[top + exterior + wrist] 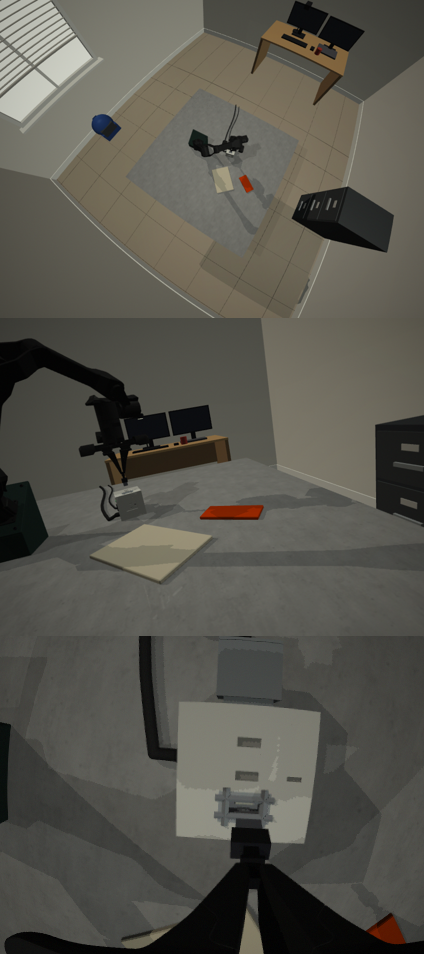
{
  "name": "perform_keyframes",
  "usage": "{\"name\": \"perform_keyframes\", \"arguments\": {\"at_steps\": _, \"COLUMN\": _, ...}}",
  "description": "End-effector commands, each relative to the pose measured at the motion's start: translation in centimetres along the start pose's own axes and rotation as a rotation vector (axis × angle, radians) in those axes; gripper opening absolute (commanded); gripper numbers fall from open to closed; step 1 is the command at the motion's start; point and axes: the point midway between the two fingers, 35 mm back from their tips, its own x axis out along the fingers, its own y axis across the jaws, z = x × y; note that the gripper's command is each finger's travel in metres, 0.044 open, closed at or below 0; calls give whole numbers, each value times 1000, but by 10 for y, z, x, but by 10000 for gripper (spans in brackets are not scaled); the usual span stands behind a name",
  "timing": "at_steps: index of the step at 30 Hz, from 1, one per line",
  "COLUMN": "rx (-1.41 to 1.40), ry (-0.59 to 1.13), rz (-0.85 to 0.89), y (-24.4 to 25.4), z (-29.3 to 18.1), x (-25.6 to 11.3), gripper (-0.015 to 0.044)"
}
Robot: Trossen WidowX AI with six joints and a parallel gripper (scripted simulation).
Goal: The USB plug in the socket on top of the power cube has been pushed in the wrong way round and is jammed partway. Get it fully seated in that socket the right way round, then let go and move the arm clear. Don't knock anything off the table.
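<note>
The white power cube [230, 153] [132, 505] [210, 731] stands upright on the grey surface. My gripper [123, 475] [252, 874] is above it, shut on the small black USB plug [124, 479] [250, 842]. The plug points down, and its grey metal end [125, 484] [249, 824] shows below the black body, a little above the cube's top. The plug is out of the socket. The framed grey socket [127, 491] [225, 808] shows an open slot near the cube's edge in the wrist view. Which way round the plug faces cannot be told.
Dark cables [103, 502] [147, 701] run at the cube's side. A grey block [249, 670] adjoins its far side in the wrist view. A cream panel [222, 178] [150, 550] and a red slab [245, 183] [232, 512] lie flat nearby. The green arm base [32, 520] is left.
</note>
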Motion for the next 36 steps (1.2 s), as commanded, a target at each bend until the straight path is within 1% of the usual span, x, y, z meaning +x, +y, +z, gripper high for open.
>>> {"name": "perform_keyframes", "arguments": {"at_steps": 1, "rx": 79, "ry": 1, "rz": 3, "y": 1, "z": 0, "x": 1, "gripper": 0}}
{"name": "perform_keyframes", "arguments": {"at_steps": 36, "rx": 1004, "ry": 2, "rz": 2, "y": 1, "z": 0, "x": 1, "gripper": 0}}
